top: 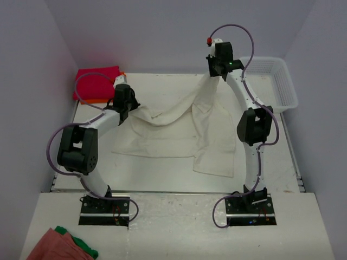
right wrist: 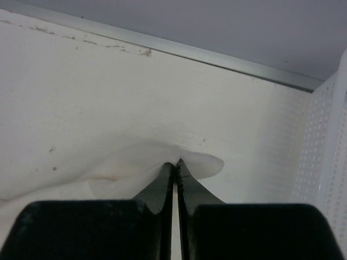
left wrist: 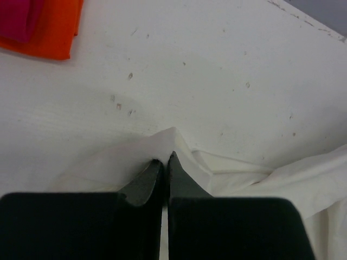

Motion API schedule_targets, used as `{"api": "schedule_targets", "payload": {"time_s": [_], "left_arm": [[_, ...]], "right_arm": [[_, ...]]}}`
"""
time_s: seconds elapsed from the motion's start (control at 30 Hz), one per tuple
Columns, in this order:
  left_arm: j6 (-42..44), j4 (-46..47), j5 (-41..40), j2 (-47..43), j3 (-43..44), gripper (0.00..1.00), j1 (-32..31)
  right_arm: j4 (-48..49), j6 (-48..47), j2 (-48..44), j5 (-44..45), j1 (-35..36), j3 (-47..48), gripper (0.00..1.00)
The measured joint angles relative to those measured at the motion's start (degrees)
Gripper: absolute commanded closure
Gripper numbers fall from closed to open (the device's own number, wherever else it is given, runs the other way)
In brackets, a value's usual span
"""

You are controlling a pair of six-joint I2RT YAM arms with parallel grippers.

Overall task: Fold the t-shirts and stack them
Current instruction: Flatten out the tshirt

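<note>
A wrinkly cream-white t-shirt is spread across the middle of the table, lifted at two points. My left gripper is shut on its left edge, the cloth bunching at the closed tips. My right gripper is shut on the shirt's far right edge, held higher, with a fold of cloth peaking at the tips. A magenta-red t-shirt lies folded on an orange one at the back left; both appear in the left wrist view, magenta over orange.
A white plastic mesh basket stands at the back right; its wall is close to my right gripper. Salmon-pink and green cloths lie on the near ledge at bottom left. Walls enclose the table on three sides.
</note>
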Motion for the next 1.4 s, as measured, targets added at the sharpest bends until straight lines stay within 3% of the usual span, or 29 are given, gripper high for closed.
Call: {"api": "schedule_targets", "payload": {"time_s": [0.47, 0.5, 0.53, 0.57, 0.6, 0.63, 0.67, 0.7, 0.83, 0.93, 1.1, 1.13, 1.17, 1.23, 1.33, 1.37, 1.4], "left_arm": [[4.44, 0.61, 4.98, 11.5, 11.45, 1.0, 3.85], [4.61, 0.59, 5.27, 11.58, 11.58, 1.0, 3.96], [4.66, 0.59, 5.55, 11.61, 11.69, 0.98, 4.02], [4.79, 0.55, 5.66, 11.61, 11.85, 0.78, 4.11], [5.25, 0.52, 5.81, 11.61, 11.96, 0.67, 4.17], [5.51, 0.55, 5.9, 11.61, 12.02, 0.57, 4.24], [5.51, 0.57, 5.95, 11.61, 12.04, 0.14, 4.28], [5.99, 0.52, 5.7, 11.5, 11.98, 0.0, 4.28], [5.4, -2.29, 2.05, 7.52, 9.68, 0.0, 4.28], [4.37, -8.57, -2.56, 0.72, 8.28, 0.0, 4.28], [2.82, -18.71, -3.78, -7.34, 9.2, 0.0, 4.28], [2.43, -21.27, -3.17, -8.02, 9.27, 0.04, 4.28], [2.01, -23.26, -2.89, -8.52, 9.07, 0.26, 4.26], [1.38, -27.47, -3.54, -10.01, 7.26, 0.35, 3.91], [0.66, -34.97, -14.03, -15.65, 2.84, 0.13, -2.01], [0.44, -36.48, -16.33, -18.1, 1.68, 0.0, -5.27], [0.46, -37.73, -17.29, -20.68, 0.76, 0.01, -8.33]], "right_arm": [[0.79, -3.5, 5.68, -2.32, -2.62, 7.69, 1.0], [0.81, -3.54, 5.9, -2.91, -2.62, 8.26, 0.61], [0.81, -3.23, 6.01, -3.1, -2.6, 8.76, 0.34], [1.09, -3.26, 6.01, -3.21, -2.6, 9.16, 0.14], [1.46, -3.06, 6.01, -3.28, -2.6, 9.42, 0.01], [1.95, -2.99, 5.97, -3.39, -2.62, 9.53, 0.01], [2.54, -2.97, 5.92, -3.43, -2.62, 9.57, 0.01], [2.75, -2.86, 5.86, -3.48, -2.62, 9.57, 0.01], [2.62, -1.68, 3.1, -3.04, -2.4, 6.75, 0.01], [-0.28, 1.97, -4.02, -1.88, -1.95, 1.36, 0.01], [-0.2, 8.5, -30.1, 1.38, 2.34, -20.09, 0.01], [-0.28, 9.33, -36.06, 2.32, 4.44, -24.61, 0.01], [-0.31, 10.19, -41.33, 3.13, 7.19, -28.15, 0.01], [-0.46, 11.47, -49.03, 4.13, 12.57, -32.76, 0.01], [-1.03, 13.88, -56.04, 6.23, 18.1, -38.6, 0.01], [-1.2, 14.8, -57.22, 7.37, 18.78, -40.54, 0.01], [-1.86, 15.65, -58.01, 8.31, 19.21, -42.56, 0.01]]}}
